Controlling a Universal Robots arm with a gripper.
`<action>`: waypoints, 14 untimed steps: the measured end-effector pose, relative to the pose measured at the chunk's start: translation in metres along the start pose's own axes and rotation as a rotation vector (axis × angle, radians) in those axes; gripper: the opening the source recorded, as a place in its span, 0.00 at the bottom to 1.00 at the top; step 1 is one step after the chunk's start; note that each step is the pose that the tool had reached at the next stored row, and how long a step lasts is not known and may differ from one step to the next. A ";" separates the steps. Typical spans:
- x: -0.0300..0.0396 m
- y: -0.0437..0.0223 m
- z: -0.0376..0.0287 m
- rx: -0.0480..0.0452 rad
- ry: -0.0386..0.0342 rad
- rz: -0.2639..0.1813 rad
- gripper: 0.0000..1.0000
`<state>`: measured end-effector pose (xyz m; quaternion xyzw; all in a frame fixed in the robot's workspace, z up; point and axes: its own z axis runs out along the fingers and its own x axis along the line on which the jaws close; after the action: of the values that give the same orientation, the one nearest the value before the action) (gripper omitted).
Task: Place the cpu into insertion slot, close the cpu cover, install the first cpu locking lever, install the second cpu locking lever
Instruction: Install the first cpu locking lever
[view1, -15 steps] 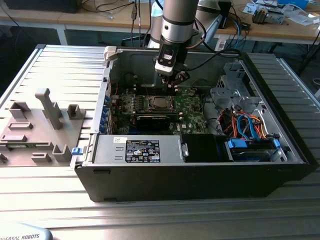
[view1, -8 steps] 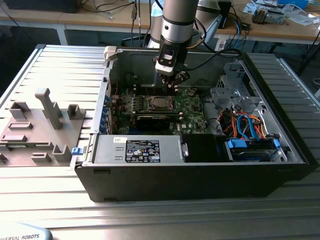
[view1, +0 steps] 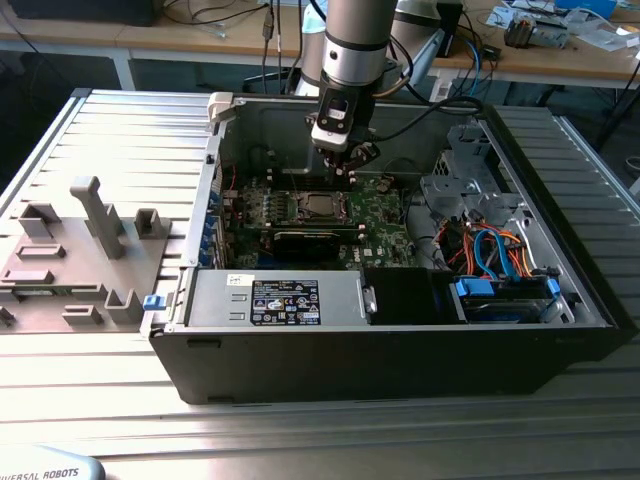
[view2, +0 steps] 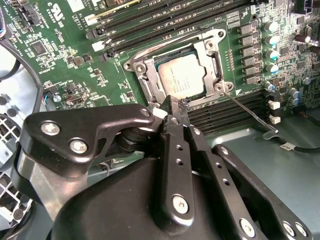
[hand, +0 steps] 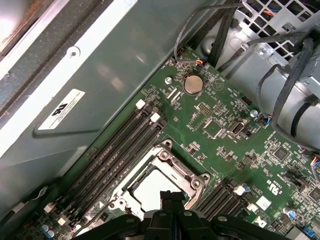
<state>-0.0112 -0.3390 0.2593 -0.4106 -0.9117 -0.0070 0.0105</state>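
Gripper: I am hovering with my fingers pressed together and pinching nothing. The tip is hanging just at the edge of the insertion slot. A thin closed tip is suiting a push on small metal parts, I judge.
Cpu: it is lying flat in the insertion slot with its silver top facing up, so seating looks done.
Cpu cover: it is lying down around the cpu, framing it through its square opening.
Locking lever: one thin wire arm is sticking out from the slot's corner across the memory slots. It seems unlatched, so the cover is likely not being clamped yet.
Case: it is lying open side up on the worktop, giving me reach from above.
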 end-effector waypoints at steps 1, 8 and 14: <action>0.0000 0.0000 0.0000 0.0001 0.0000 -0.001 0.11; 0.0000 0.0000 0.0000 0.0003 0.0000 -0.011 0.11; 0.0000 0.0000 0.0000 0.0005 0.0001 -0.021 0.11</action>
<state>-0.0112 -0.3390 0.2593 -0.4012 -0.9159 -0.0069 0.0106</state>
